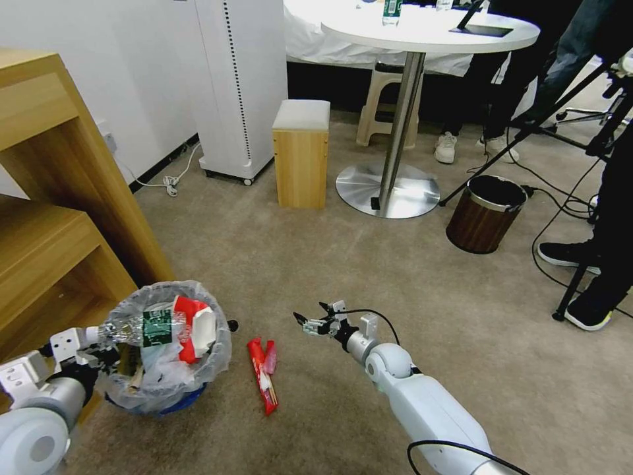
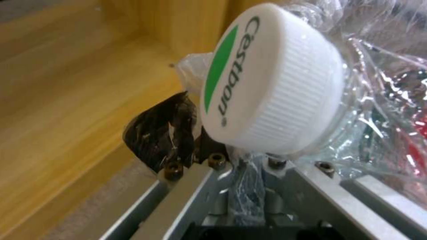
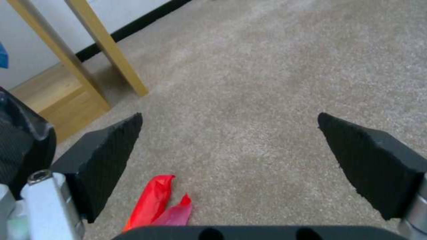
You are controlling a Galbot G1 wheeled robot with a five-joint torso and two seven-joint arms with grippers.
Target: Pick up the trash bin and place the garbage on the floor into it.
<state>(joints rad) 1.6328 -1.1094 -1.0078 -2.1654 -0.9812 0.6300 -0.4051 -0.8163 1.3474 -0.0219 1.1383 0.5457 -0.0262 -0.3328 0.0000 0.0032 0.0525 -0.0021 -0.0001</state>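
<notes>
One red wrapper lies flat on the floor in the head view, just beside the trash bin. The bin sits low on the left, stuffed with a clear bottle and a red carton that stick up over the rim. The left gripper is at the bin's left side, pressed into the crinkly liner. The right gripper hangs above the carpet, near the wrapper but apart from it.

In the left wrist view, the bottle's white cap sits right above the metal fingers. The liner bunches around them. I cannot tell if this hand is pinching the rim or not.

In the right wrist view, the two black pads stand wide apart with nothing between them. The tip of the wrapper peeks in below.

The wrapper is thin and flat, so the pads might slide over it. The bin is very full, so the bottle could tip out if the bin tilts.
</notes>
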